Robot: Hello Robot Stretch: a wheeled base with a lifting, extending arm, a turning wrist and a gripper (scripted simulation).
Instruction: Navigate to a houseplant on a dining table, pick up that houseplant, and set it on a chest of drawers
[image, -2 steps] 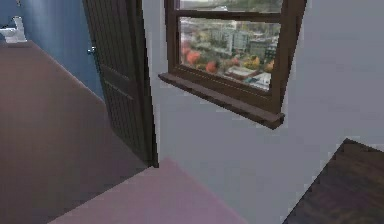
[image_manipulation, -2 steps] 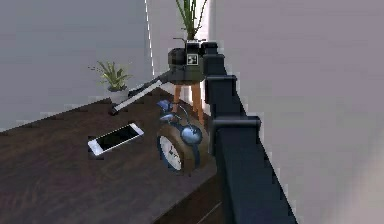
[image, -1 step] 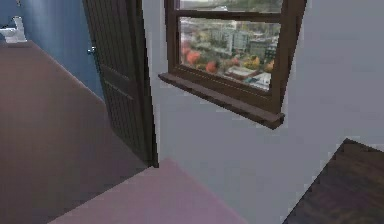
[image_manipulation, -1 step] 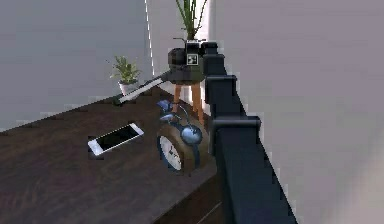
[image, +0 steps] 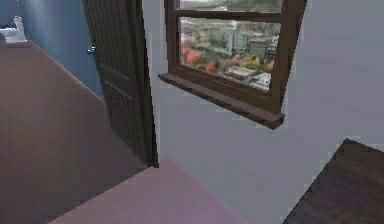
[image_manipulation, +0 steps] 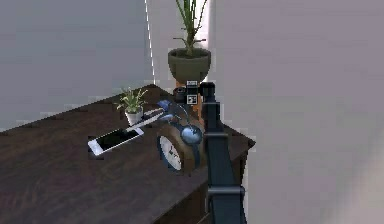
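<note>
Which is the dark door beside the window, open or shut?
Open: the door stands angled, with a blue wall visible past it.

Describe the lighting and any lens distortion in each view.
Forward view: the window is brightest, and the dark door leans through the camera's downward tilt more than lens distortion. Arm side view: a bright wall strip backs the tall houseplant, with greyer shaded wall on either side.

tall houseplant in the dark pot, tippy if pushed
Probably tippy: the houseplant stands tall above its rounded dark pot. Its thin leaves likely bend when touched. The pot looks stiff and is probably the heavy part.
</note>
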